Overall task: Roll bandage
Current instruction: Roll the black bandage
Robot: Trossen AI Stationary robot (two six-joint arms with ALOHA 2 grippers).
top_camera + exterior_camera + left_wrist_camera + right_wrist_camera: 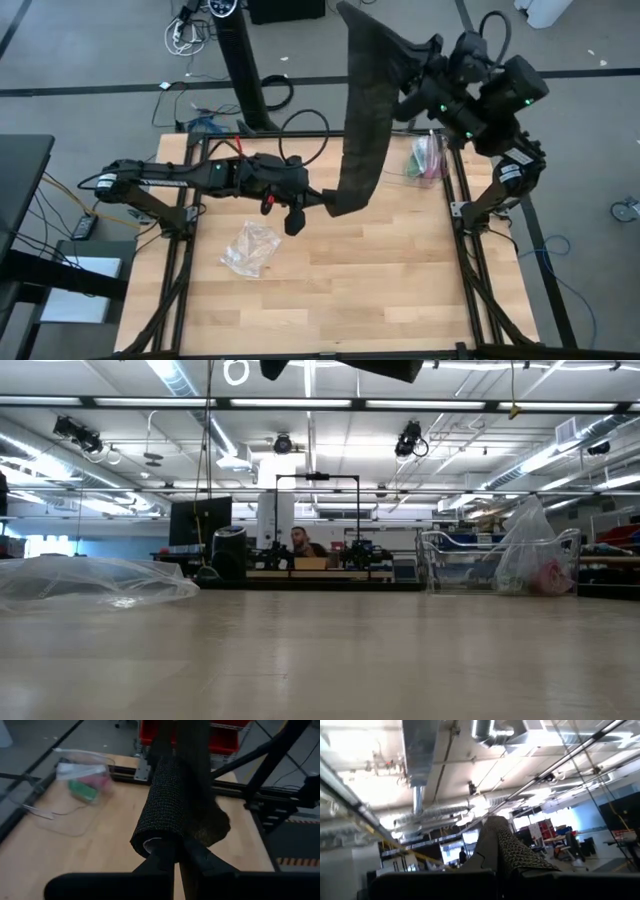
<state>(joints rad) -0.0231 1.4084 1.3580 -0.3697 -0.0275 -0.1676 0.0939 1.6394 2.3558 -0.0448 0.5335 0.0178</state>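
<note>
My left gripper pinches the rolled end of the bandage above the table; my right gripper, clamped, holds its tail high. I should wind evenly, keeping the strip taut.

Bright ceiling strip lights, window glare, soft blurry wrist views.

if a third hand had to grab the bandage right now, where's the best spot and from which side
Probably the flat hanging stretch of the bandage, midway between the right gripper pinching its top end and the left gripper clamped on the rolled end. The strip hangs taut and thin there, so pinching across its faces from a free edge should work. The rolled end itself is already held.
</note>
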